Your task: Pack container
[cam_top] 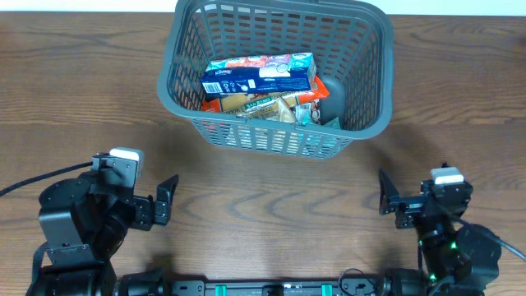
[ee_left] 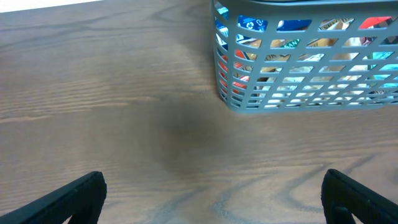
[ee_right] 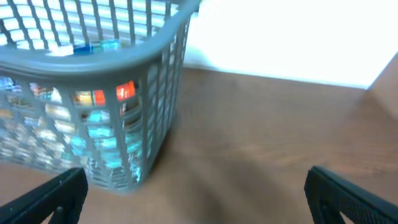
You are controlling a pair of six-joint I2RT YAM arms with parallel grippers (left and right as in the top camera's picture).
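The dark grey slatted basket stands at the back middle of the wooden table. It holds several food packets, with a blue box on top. It also shows in the left wrist view and the right wrist view. My left gripper is open and empty, high over the table at the front left, well short of the basket. In its own view the left gripper has bare wood between its fingers. My right gripper is open and empty at the front right; its own view shows the same.
The wooden table stretches between the two arms and in front of the basket. A pale wall or floor lies beyond the table's far edge in the right wrist view.
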